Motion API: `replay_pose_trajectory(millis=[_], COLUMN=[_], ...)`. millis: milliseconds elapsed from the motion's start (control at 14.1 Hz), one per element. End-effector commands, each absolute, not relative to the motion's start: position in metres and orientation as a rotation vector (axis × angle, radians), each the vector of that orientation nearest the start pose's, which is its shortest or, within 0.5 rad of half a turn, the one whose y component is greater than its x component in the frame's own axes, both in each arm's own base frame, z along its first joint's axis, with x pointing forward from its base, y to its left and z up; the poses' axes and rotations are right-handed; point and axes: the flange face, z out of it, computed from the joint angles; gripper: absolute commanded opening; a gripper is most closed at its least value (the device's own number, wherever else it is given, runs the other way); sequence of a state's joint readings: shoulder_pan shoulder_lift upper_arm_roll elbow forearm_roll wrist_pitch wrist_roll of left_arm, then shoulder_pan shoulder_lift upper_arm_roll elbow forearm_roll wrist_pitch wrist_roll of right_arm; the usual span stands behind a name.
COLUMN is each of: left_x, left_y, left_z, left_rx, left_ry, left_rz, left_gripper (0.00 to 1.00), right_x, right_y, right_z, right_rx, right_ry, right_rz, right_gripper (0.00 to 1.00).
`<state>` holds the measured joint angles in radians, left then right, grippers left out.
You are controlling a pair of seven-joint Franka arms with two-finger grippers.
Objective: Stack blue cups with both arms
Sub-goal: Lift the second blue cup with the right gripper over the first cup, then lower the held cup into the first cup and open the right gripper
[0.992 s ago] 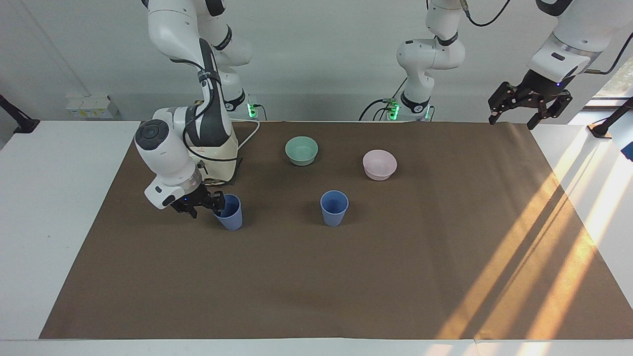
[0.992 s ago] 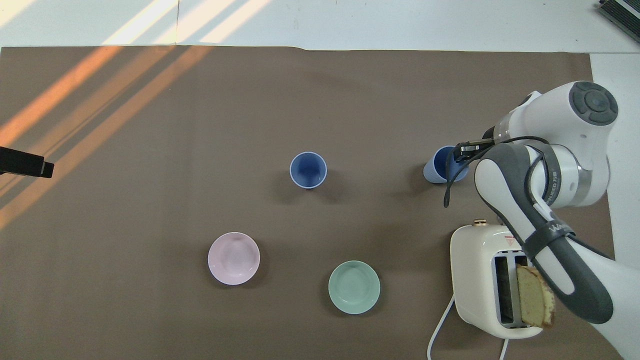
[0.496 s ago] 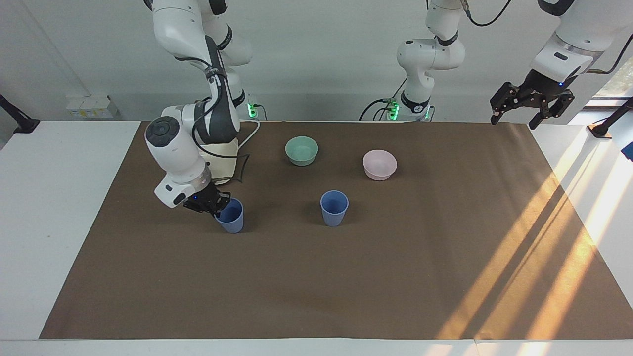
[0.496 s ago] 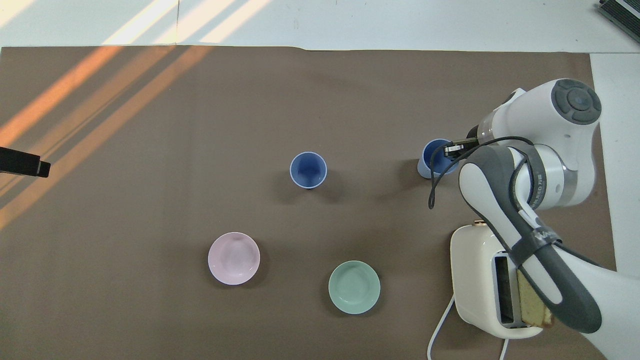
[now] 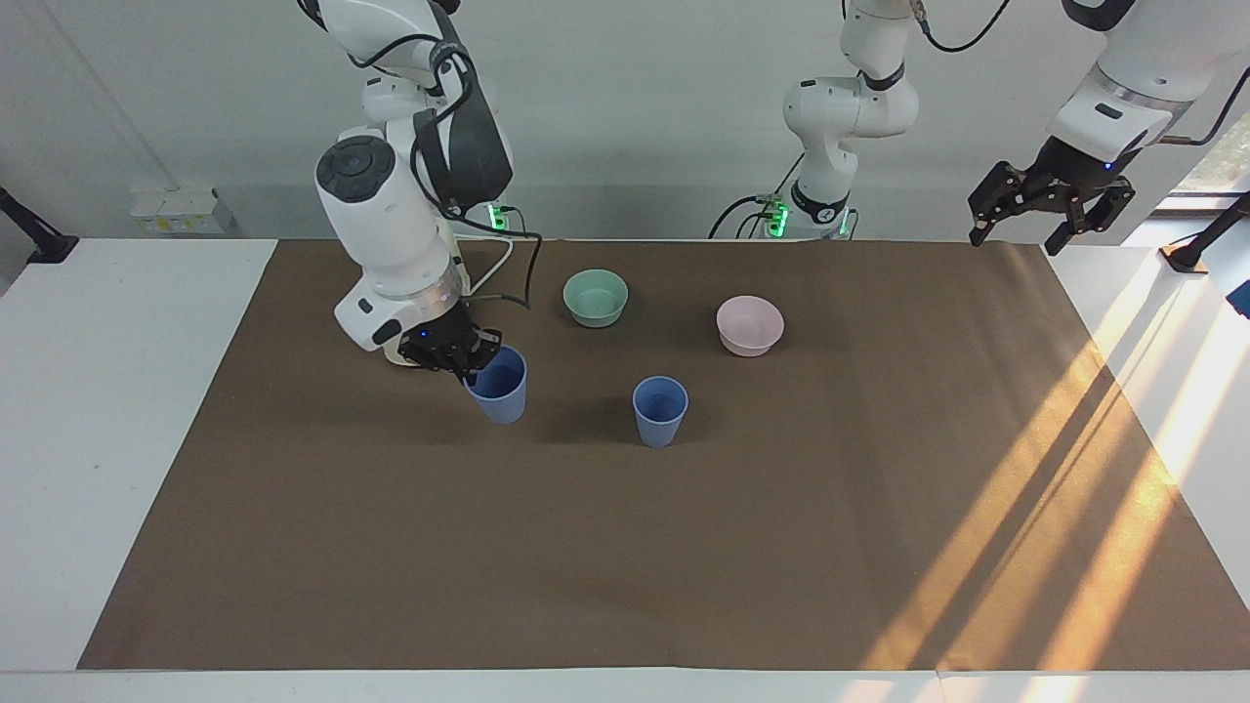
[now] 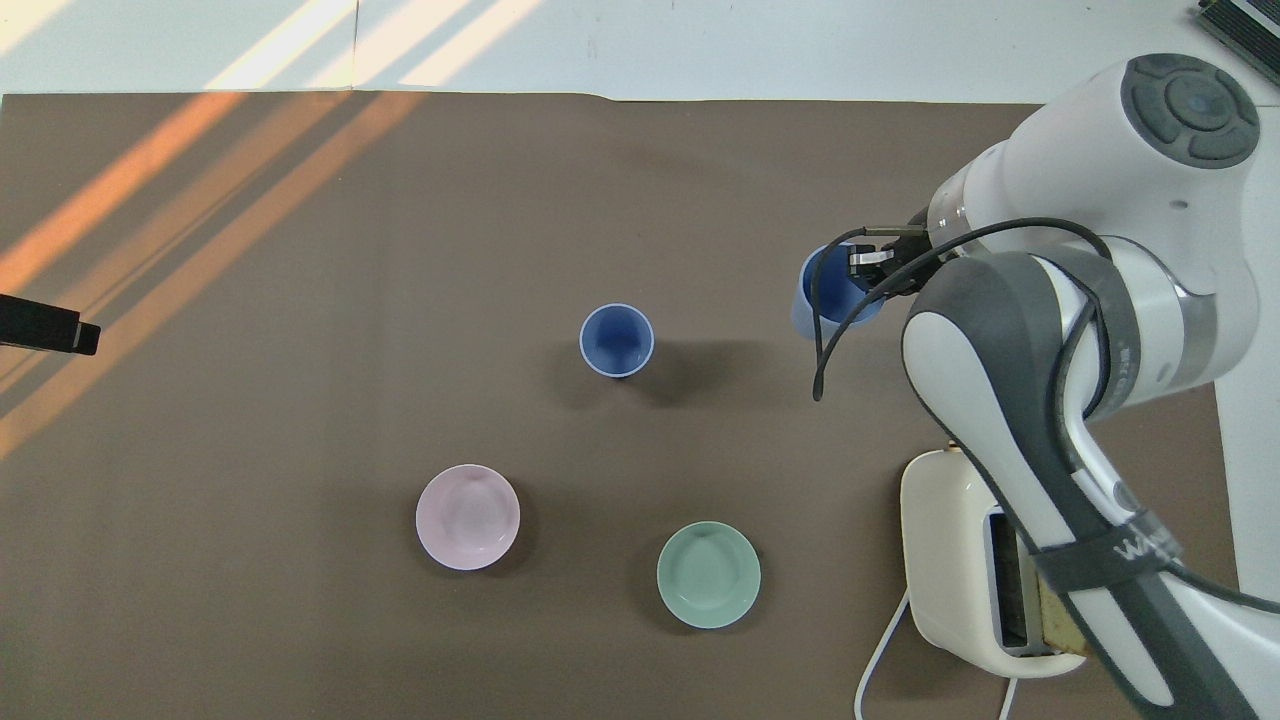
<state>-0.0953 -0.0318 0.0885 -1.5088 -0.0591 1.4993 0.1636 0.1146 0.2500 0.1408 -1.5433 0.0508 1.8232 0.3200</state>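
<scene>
Lift: right gripper [image 5: 467,363] pinches one small periwinkle-blue plastic cup [image 5: 500,386] off the surface, mid-frame, carrying toward its standing twin [image 5: 660,411]; left gripper [image 5: 1050,210] waits wide open, upper right.

White wall [image 5: 635,117]; white desk [image 5: 107,410] covered by a brown mat [image 5: 625,547]. Orange sunlight stripes [image 5: 1084,508] fall across the mat's corner at the left arm's end.

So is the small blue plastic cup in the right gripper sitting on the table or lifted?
Lifted: the blue cup, gripped at its rim by the right gripper, hangs above its shadow.
</scene>
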Motion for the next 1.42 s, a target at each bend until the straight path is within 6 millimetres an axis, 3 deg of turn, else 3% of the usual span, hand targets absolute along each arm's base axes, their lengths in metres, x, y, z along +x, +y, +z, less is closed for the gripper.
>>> replay_pose_trajectory(millis=[0, 142, 283, 496, 638, 779, 921, 1346], left_x=[0.531, 0.531, 0.53, 0.53, 0.53, 0.531, 0.532, 0.532], left_y=[-0.007, -0.007, -0.007, -0.007, -0.007, -0.007, -0.008, -0.009], left_z=[0.666, 0.666, 0.666, 0.665, 0.666, 0.666, 0.667, 0.667], left_rx=[-3.182, -3.182, -3.184, -3.184, -3.184, -3.183, -3.182, -3.184], left_ry=[0.261, 0.258, 0.259, 0.259, 0.256, 0.258, 0.266, 0.268], left_rz=[-0.048, -0.047, -0.04, -0.04, -0.048, -0.057, -0.06, -0.058], left_gripper=[1.0, 1.0, 1.0, 1.0, 1.0, 1.0, 1.0, 1.0], right_x=[0.612, 0.603, 0.596, 0.583, 0.587, 0.591, 0.602, 0.594], right_y=[0.212, 0.256, 0.279, 0.328, 0.33, 0.337, 0.334, 0.34], right_z=[0.53, 0.546, 0.549, 0.545, 0.544, 0.522, 0.515, 0.468], right_rx=[-3.037, -3.019, -3.008, -2.997, -2.98, -2.987, -2.953, -2.99], right_ry=[0.178, 0.185, 0.19, 0.172, 0.197, 0.195, 0.212, 0.191], right_rz=[-0.033, -0.08, -0.096, -0.108, -0.132, -0.107, -0.163, -0.087], right_gripper=[0.0, 0.0, 0.0, 0.0, 0.0, 0.0, 0.0, 0.0])
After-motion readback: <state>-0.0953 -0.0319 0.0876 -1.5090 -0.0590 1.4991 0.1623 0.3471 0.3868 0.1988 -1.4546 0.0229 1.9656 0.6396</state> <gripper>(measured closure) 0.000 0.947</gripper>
